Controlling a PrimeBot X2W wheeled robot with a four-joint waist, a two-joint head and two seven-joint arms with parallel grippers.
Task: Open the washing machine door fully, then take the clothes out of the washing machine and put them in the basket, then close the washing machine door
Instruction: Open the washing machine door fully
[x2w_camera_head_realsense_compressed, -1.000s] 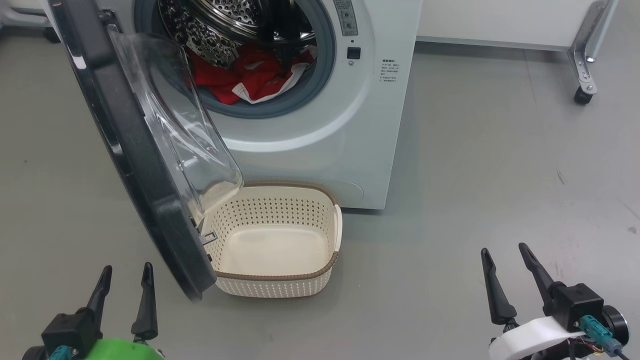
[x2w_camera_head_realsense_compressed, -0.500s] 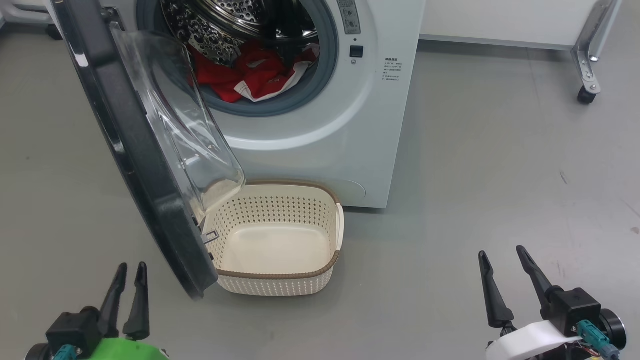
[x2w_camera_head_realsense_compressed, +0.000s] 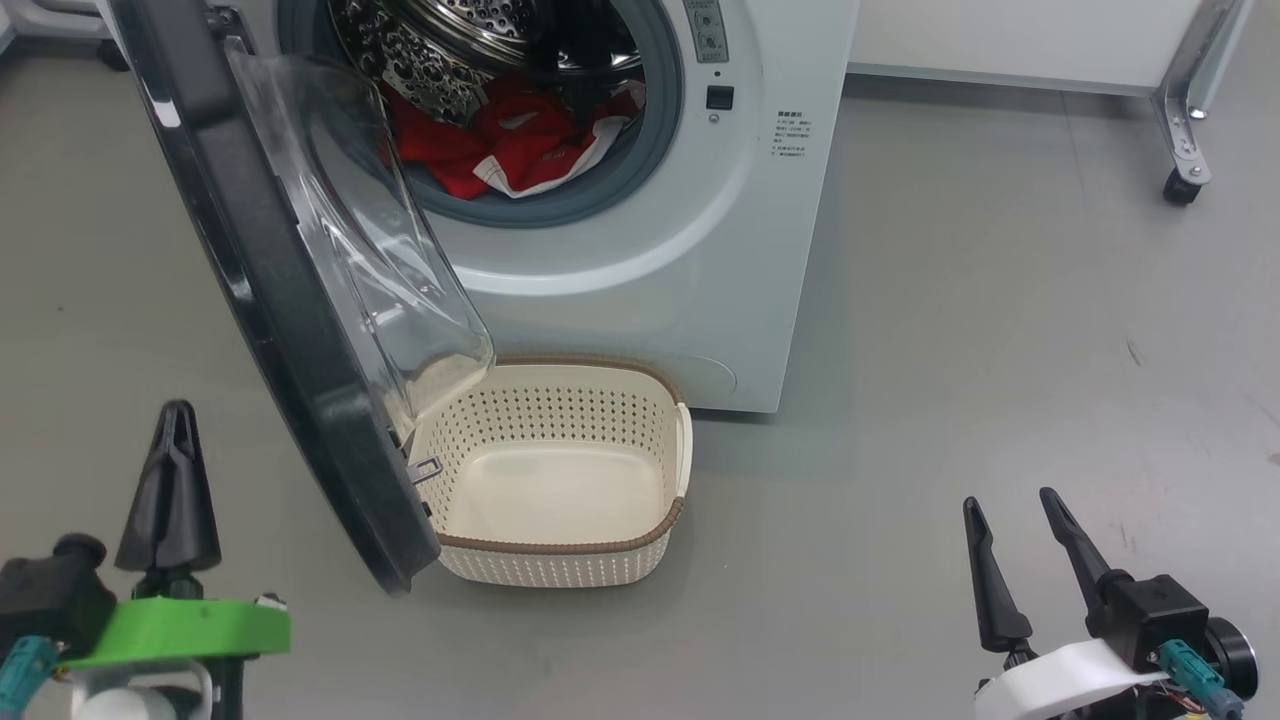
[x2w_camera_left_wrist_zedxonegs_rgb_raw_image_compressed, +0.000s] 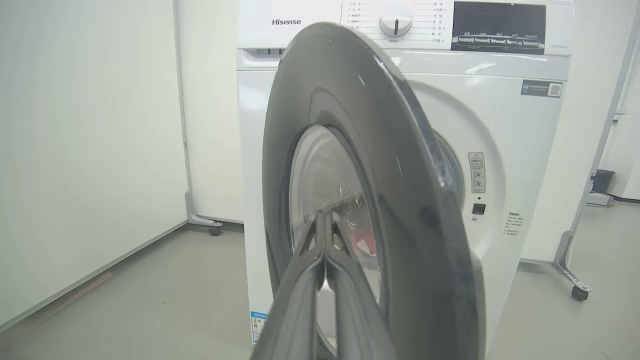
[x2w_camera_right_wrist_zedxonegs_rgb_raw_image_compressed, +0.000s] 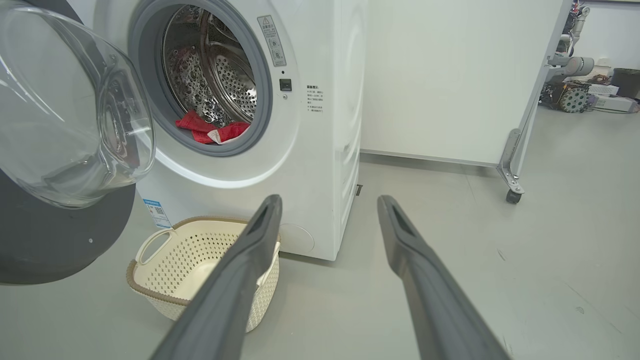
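Since a second ago my left gripper (x2w_camera_head_realsense_compressed: 176, 425) has shut empty and risen, just left of the door (x2w_camera_head_realsense_compressed: 262, 300), nearer it than my right gripper (x2w_camera_head_realsense_compressed: 1006, 497), which gapes empty. Half open, the door stands edge toward me; clothes (x2w_camera_head_realsense_compressed: 505, 140) lie beyond it inside the washing machine (x2w_camera_head_realsense_compressed: 640, 260), basket (x2w_camera_head_realsense_compressed: 560, 547) beneath it.

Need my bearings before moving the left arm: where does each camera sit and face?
Head view: up on the head, looking forward and down at the washing machine, door and basket; shut left gripper lower left, open right gripper lower right.
Left wrist view: low, facing the door's outer face; its own shut fingers rise mid-bottom.
Right wrist view: low, right of the door, facing the drum and clothes; its own spread fingers.
All three show the door; head and right wrist views share the basket and clothes.
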